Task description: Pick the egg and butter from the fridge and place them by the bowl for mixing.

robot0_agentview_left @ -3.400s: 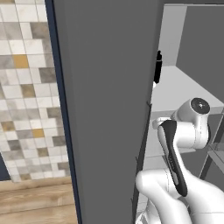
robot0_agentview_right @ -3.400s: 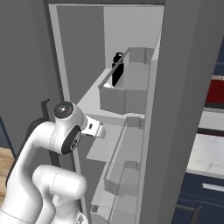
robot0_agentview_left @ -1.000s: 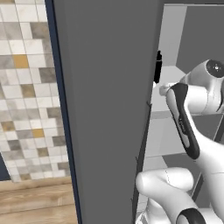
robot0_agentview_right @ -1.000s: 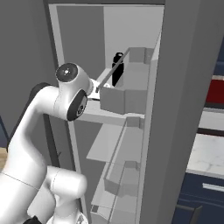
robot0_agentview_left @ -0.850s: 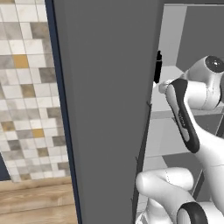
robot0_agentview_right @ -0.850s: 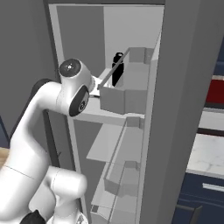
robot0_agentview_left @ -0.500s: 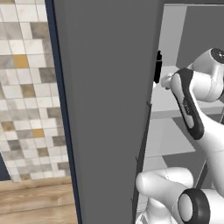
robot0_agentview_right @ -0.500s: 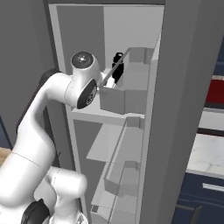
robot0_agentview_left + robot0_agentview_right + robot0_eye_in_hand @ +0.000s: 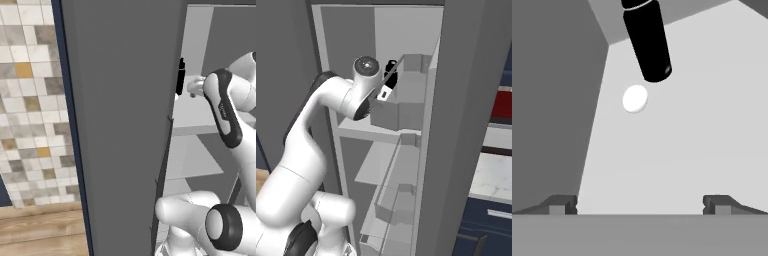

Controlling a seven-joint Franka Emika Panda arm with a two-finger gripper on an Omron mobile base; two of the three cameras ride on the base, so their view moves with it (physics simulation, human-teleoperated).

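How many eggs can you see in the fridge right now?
1. The egg lies on the pale fridge shelf, right beside a black bottle, ahead of the open gripper. More could be hidden on other shelves.

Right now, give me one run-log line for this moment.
phase: reaching into fridge | pincer: open, empty | egg: on shelf ahead, untouched | dark bottle: beside egg | butter: not picked

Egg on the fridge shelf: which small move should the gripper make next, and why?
Probably ease the gripper forward along the shelf toward the egg. In the hand view its jaws stand open and empty, and the egg lies ahead, well apart from the tips, slightly left of centre, next to a dark bottle. A small leftward correction should centre the egg and avoid the bottle.
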